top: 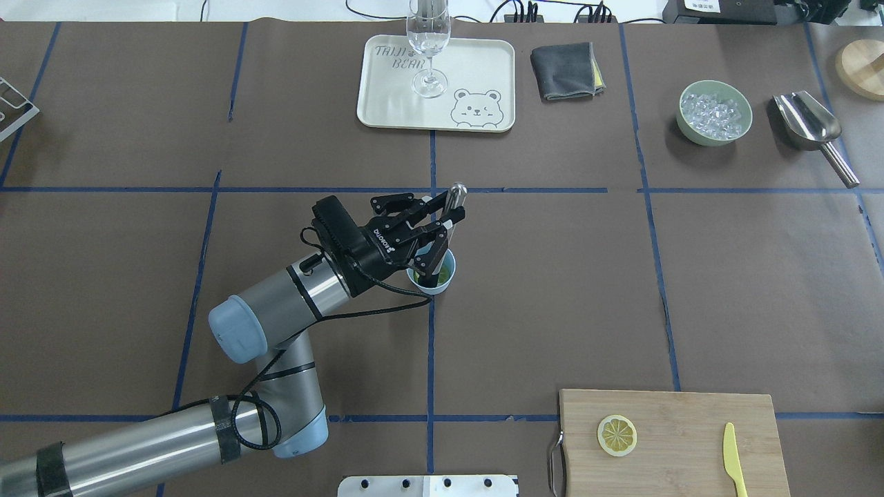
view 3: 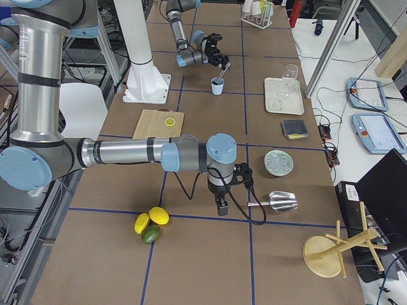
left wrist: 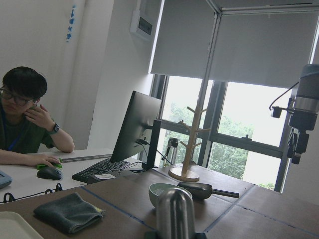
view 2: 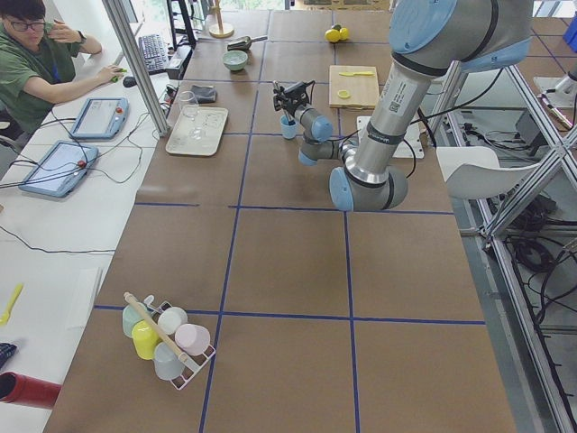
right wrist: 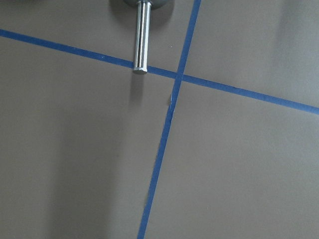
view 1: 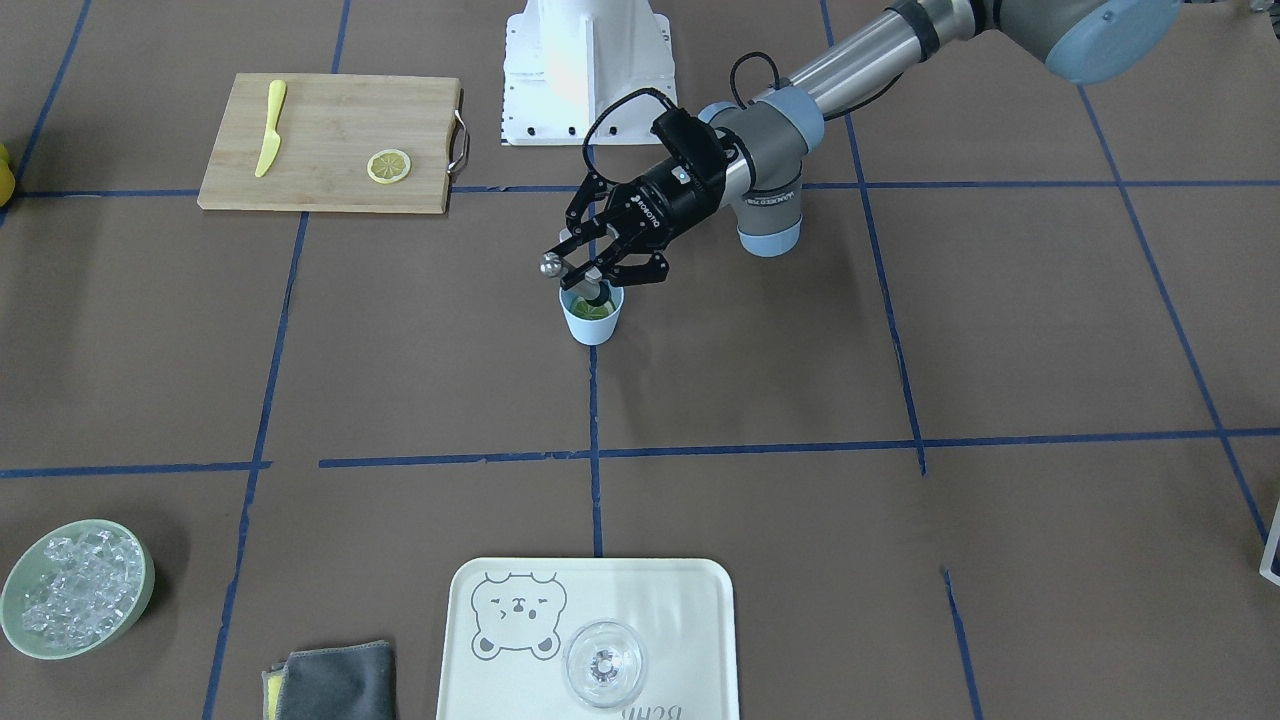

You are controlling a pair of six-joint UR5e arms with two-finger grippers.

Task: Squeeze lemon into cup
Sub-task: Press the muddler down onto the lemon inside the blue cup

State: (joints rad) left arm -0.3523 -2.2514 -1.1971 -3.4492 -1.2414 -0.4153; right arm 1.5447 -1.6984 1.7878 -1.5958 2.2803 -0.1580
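The light-blue cup stands mid-table, also in the overhead view. Something yellow-green lies inside it; I cannot tell what. My left gripper hovers tilted just above the cup's rim, shut on a slim metal rod whose lower end reaches into the cup. A lemon slice lies flat on the wooden cutting board, far from both grippers. My right gripper shows only in the exterior right view, pointing down near a metal scoop; it is open.
A yellow plastic knife lies on the board. A white tray holds a clear glass. A grey cloth, a green bowl of ice and the scoop sit along the far edge.
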